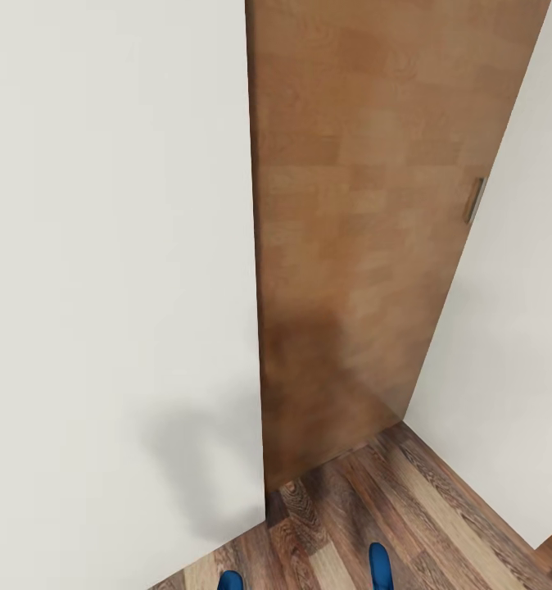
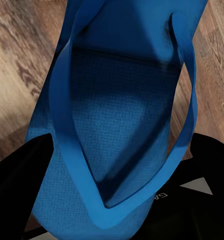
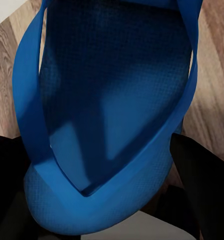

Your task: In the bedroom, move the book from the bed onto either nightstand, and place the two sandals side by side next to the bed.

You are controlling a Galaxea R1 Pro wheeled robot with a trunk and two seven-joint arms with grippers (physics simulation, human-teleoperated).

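straight ahead in the head view stands a tall brown wooden door (image 1: 358, 246) with a small grey metal handle (image 1: 474, 200) near its right edge, set between a plain white wall on the left (image 1: 112, 270) and another white wall on the right (image 1: 513, 360). a soft grey shadow falls across the lower part of the left wall and the door. below the door lies a wedge of wood-plank floor (image 1: 407, 516) in mixed brown and pale tones. at the very bottom edge two bright blue tips poke into the picture: the end of the left blue sandal (image 1: 230, 581) and, well apart to its right, the end of the right blue sandal (image 1: 380, 565).

through the left wrist view the left blue sandal (image 2: 116, 130) is seen close up, its textured footbed facing the camera and its smooth blue thong strap (image 2: 67, 150) looping to a point near the lens. the left claw (image 2: 116, 200) is closed on this sandal, its black fingers (image 2: 17, 180) showing on either side of the sole's near end. wood planks show behind it.

through the right wrist view the right blue sandal (image 3: 112, 100) is framed the same way, strap (image 3: 29, 100) meeting in a v near the camera. the right claw (image 3: 107, 200) grips it, with a black finger (image 3: 201, 190) on each side of the sole. plank floor and a corner of white wall lie behind.
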